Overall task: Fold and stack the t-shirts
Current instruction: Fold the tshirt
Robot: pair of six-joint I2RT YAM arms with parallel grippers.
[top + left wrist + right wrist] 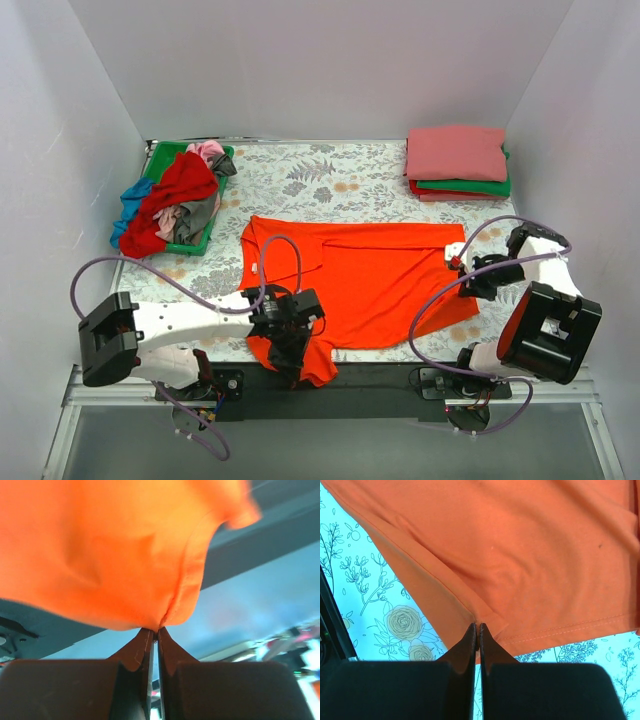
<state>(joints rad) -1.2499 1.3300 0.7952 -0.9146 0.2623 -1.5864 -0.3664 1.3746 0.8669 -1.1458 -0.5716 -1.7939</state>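
at the far left a green tray (160,157) holds a heap of shirts (185,190). the left jaws are pinched tight on a seamed edge of the orange-red t-shirt (370,280), at its near left corner, which overhangs the front edge of the counter (330,180). the shirt lies spread across the middle of the floral cloth (300,185). the right jaws are clamped on its right edge. far right, a folded stack (457,160) sits well apart from it, and bare cloth runs along the shirt's far side.
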